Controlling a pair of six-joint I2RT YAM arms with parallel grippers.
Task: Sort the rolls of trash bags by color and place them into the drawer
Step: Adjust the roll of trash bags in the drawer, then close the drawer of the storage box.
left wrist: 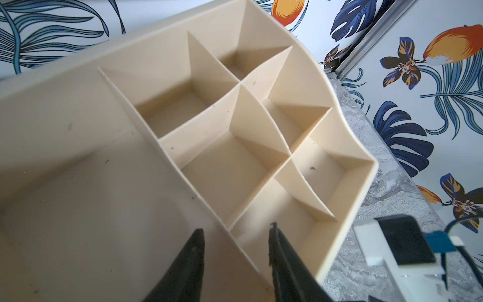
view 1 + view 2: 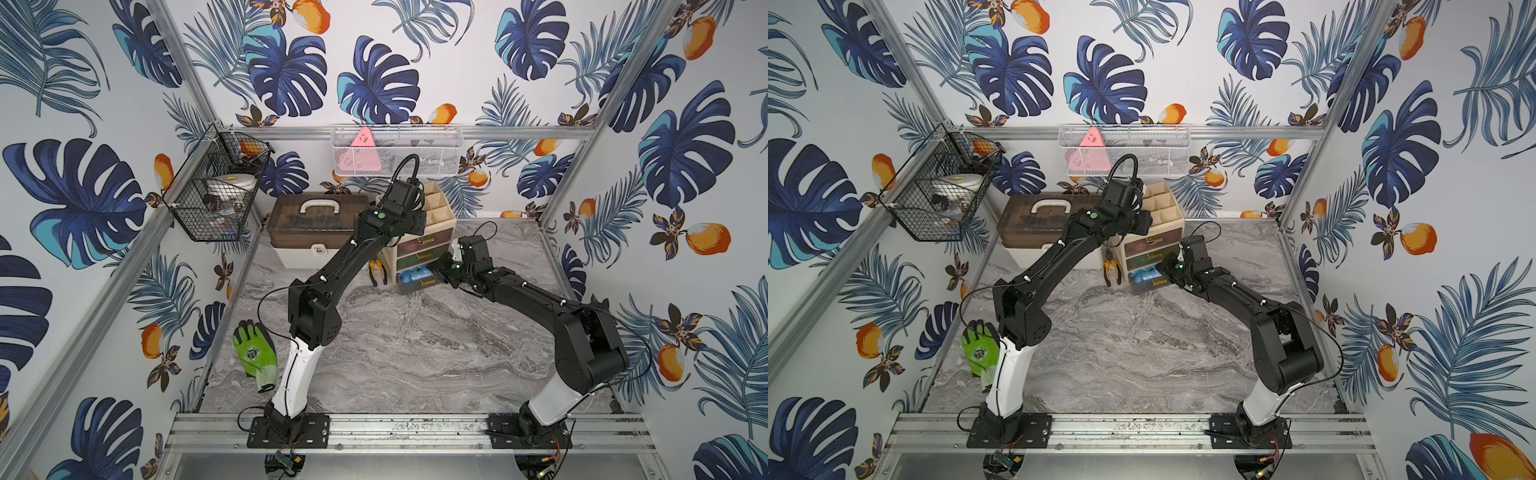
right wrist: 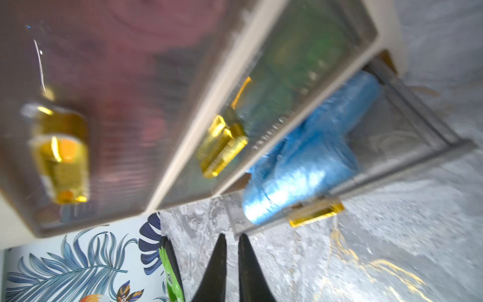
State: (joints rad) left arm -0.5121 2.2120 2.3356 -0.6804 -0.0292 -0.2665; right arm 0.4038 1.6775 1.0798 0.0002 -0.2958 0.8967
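The sorting looks nearly finished: no rolls lie loose on the counter [image 2: 415, 353]. In the drawer unit [image 2: 441, 216] at the counter's back edge, 3 tinted drawers show pink in the top drawer [image 3: 104, 91] and green in the middle drawer [image 3: 300, 65]. The bottom drawer [image 3: 444, 136] is pulled out and holds the blue rolls [image 3: 300, 162]. Probably only shutting it remains.

The right gripper [image 3: 232, 235], closed on nothing, points at its front. The left gripper [image 1: 236, 227], half open and empty, hangs over the unit's top.

A glove [image 2: 253, 353] lies at the left edge. The walls are leaf-patterned.
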